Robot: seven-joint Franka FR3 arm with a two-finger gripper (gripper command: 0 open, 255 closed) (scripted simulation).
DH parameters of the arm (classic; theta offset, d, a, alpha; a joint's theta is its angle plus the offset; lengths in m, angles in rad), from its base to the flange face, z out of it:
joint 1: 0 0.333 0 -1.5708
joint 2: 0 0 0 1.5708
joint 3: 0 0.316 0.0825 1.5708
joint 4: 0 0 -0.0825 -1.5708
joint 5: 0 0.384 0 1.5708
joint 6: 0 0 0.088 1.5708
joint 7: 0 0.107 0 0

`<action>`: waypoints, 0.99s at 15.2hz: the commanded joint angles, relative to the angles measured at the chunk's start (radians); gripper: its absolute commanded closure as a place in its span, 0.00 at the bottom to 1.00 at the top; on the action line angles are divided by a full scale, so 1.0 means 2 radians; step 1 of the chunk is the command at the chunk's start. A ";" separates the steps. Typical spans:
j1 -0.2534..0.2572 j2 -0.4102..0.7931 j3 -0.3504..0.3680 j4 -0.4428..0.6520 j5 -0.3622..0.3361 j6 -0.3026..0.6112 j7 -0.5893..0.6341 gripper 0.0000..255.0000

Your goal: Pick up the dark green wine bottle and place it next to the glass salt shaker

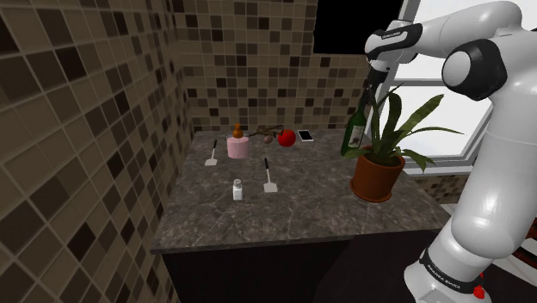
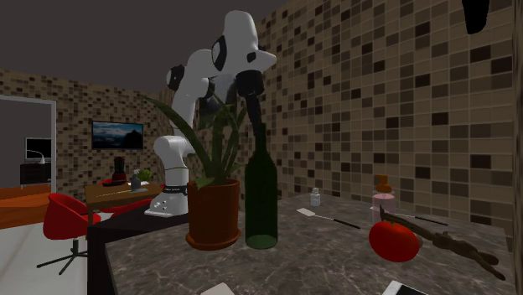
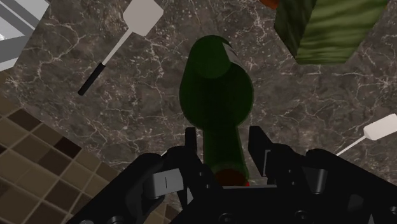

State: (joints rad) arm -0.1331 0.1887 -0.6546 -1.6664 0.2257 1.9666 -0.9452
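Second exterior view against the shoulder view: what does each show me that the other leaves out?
Second exterior view, not the shoulder one: a room behind the arm, with a wall screen and a red chair. Shoulder view, not the other: a bright window behind the potted plant. Both share the dark green bottle beside that plant, the gripper at the bottle's neck, and the salt shaker.
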 commanded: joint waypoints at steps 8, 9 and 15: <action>-0.005 0.002 -0.003 0.062 -0.002 -0.060 0.006 1.00; -0.006 0.003 -0.003 0.070 -0.002 -0.067 0.006 1.00; -0.014 0.012 -0.005 0.121 0.003 -0.111 0.008 1.00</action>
State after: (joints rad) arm -0.1595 0.2099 -0.6638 -1.4400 0.2313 1.7576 -0.9318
